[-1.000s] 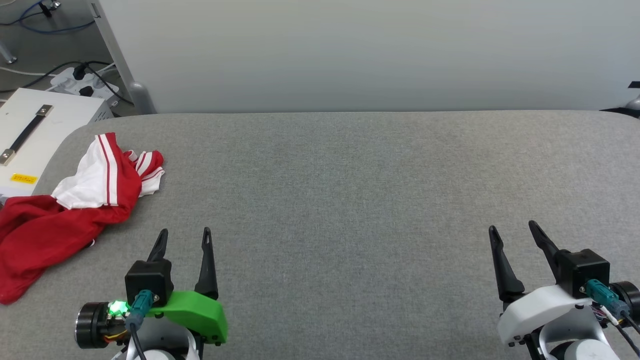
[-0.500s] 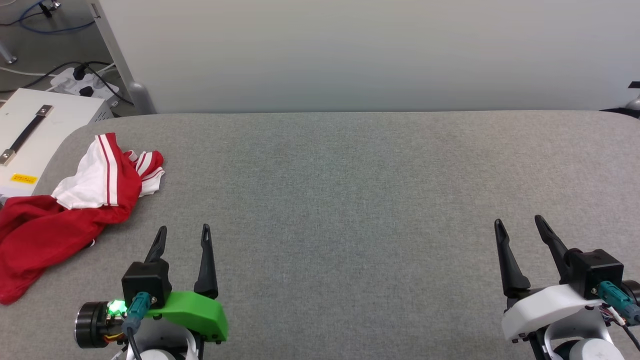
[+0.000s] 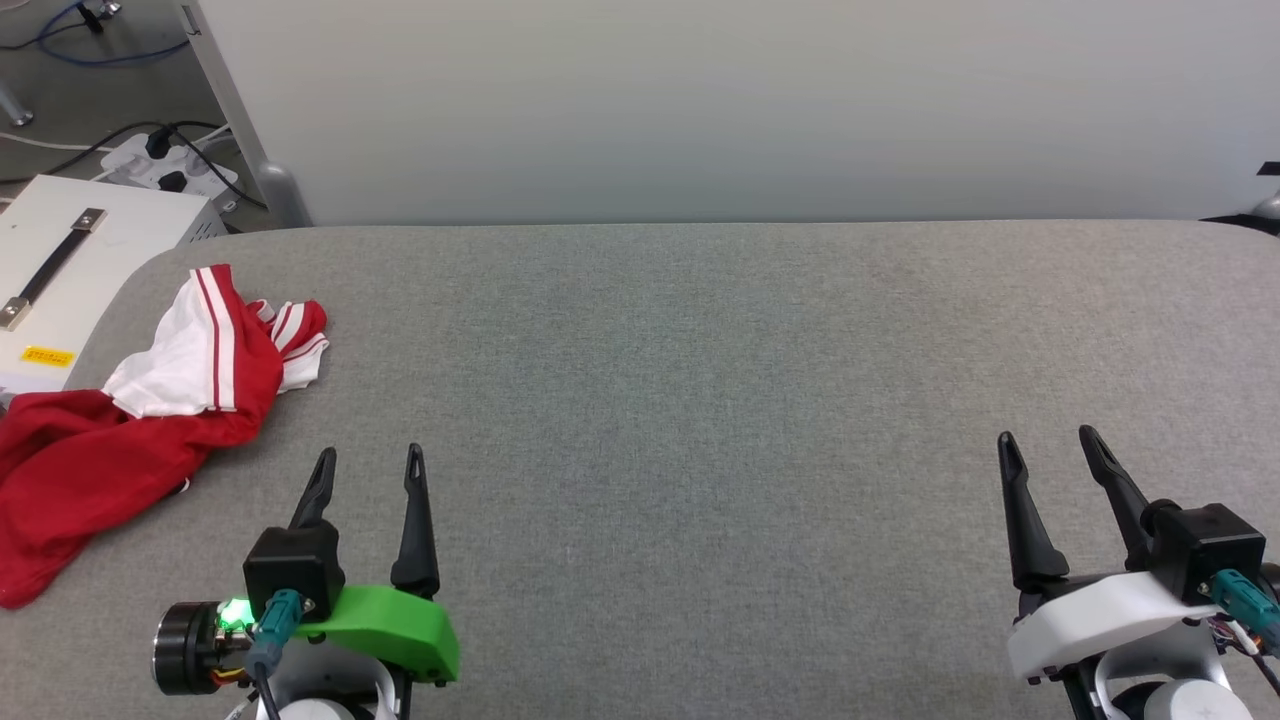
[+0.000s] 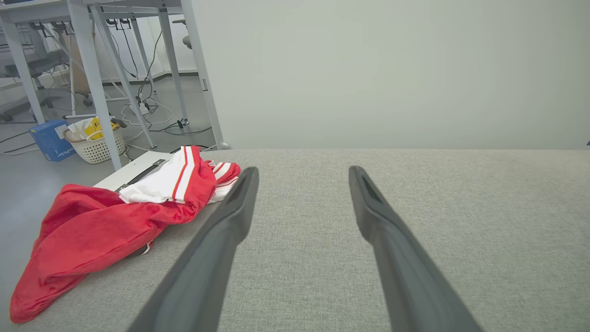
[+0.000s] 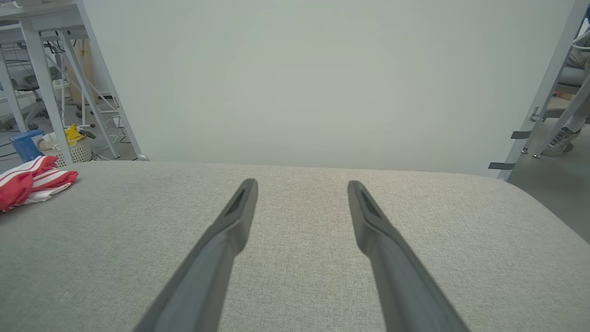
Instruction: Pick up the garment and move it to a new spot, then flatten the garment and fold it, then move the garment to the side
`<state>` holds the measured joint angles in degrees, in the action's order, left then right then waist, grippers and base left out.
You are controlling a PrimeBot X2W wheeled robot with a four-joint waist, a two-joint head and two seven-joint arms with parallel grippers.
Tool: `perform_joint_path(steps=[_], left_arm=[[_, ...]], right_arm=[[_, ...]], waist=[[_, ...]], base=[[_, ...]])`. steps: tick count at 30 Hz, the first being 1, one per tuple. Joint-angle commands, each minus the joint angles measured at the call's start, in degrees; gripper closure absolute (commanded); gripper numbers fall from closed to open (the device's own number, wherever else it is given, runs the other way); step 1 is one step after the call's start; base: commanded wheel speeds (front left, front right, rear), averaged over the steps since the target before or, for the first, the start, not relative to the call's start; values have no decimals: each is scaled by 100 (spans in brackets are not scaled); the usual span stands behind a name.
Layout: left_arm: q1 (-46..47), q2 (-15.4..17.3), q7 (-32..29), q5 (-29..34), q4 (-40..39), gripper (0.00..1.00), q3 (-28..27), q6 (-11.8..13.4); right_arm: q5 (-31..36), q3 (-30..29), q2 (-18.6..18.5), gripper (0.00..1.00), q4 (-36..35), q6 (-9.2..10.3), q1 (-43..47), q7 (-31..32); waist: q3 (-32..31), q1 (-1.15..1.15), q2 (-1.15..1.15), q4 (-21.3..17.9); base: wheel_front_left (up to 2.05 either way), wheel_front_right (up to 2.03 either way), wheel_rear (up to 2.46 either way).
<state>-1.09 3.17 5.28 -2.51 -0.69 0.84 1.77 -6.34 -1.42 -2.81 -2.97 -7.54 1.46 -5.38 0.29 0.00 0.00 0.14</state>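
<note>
Left end effector (image 3: pixel 370 453) is hovering well above the grey counter (image 3: pixel 700 400) at the near-left, both dark fingers spread wide and gripping nothing. Right end effector (image 3: pixel 1046 434) is doing the same at the near-right, likewise released and empty. The garment (image 3: pixel 120 440) is lying crumpled at the counter's left edge, left of and a little ahead of the left end effector, apart from it and not touching. Its long axis is running diagonally, from the red body at the near-left, which seems to be spilling over the edge, up to the white striped sleeve at the far end beside a white box (image 3: pixel 60 270) off the counter. Left arm is clearly nearer and the right is sitting well apart across the counter, so the first pick is likely calling for a leftward-forward reach by the left. Against a second ago, the right end effector is sitting slightly further forward and outward, the left is barely creeping forward, and the garment is lying unchanged.
</note>
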Motion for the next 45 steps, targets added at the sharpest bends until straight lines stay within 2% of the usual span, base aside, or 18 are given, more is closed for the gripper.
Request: perform_joint_path(steps=[1,45], left_arm=[[-14,-12,59,-39,-20,0,5,31],[-86,-22,582,-283,54,0,152,-10]], right_arm=[[-67,-8,-4,0,-53,2,77,-61],[-156,40,-6,0,-347,4,309,-577]], waist=[[-1,0,0,-1],[19,0,0,4]], base=[[0,0,0],[0,0,0]])
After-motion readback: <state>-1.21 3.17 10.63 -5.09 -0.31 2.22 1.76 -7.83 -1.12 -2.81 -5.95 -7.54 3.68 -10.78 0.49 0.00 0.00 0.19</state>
